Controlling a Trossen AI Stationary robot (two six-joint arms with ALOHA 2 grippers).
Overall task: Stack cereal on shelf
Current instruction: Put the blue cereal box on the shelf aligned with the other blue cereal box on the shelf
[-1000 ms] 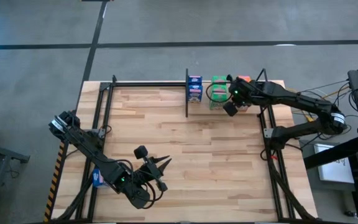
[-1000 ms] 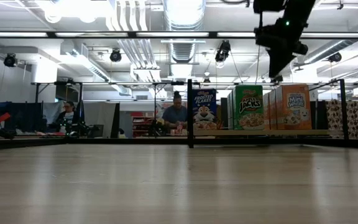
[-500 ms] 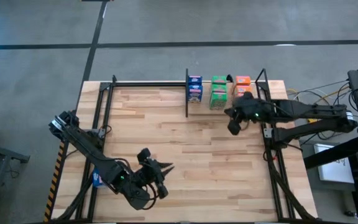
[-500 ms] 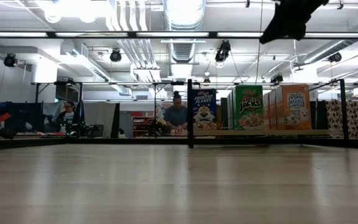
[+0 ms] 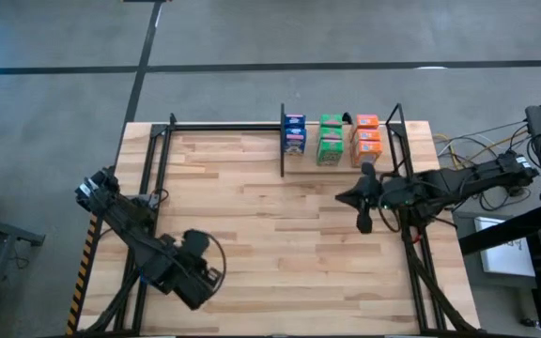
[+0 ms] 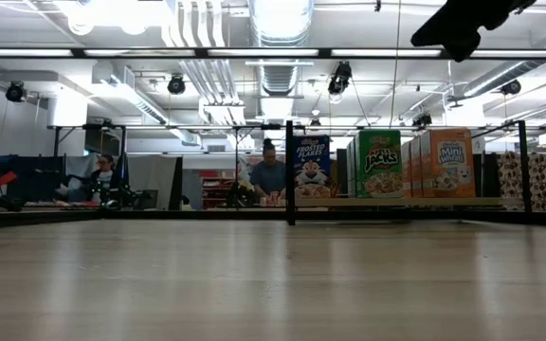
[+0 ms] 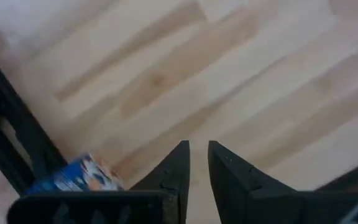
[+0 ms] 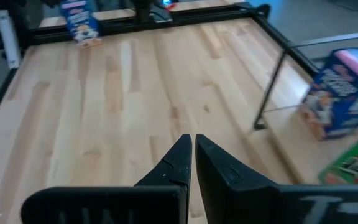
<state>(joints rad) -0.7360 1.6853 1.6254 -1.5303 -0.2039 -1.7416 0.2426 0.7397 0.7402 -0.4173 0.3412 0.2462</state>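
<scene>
Three rows of cereal boxes stand upright on the shelf (image 5: 224,136) at the table's far edge, right of its black divider (image 5: 282,141): blue (image 5: 294,134), green (image 5: 331,139) and orange (image 5: 367,139). In the low view they show as blue (image 6: 312,166), green (image 6: 379,163) and orange (image 6: 446,161). My right gripper (image 5: 360,202) (image 8: 192,143) is shut and empty, high above the table, nearer than the shelf. My left gripper (image 7: 197,155) is shut, near the table's left near corner. Another blue box (image 7: 73,177) (image 8: 81,22) sits beside the black frame there.
Black frame rails run along the table's left side (image 5: 148,188) and right side (image 5: 404,188). The wood tabletop (image 5: 270,244) between the arms is bare. Beyond the table, people sit in the room (image 6: 268,175).
My right gripper has drawn back from the orange boxes on the shelf toward the table's near edge and risen; the boxes stay standing. My left gripper has swung from pointing right back toward the table's left near corner, tipping down toward the blue box there.
</scene>
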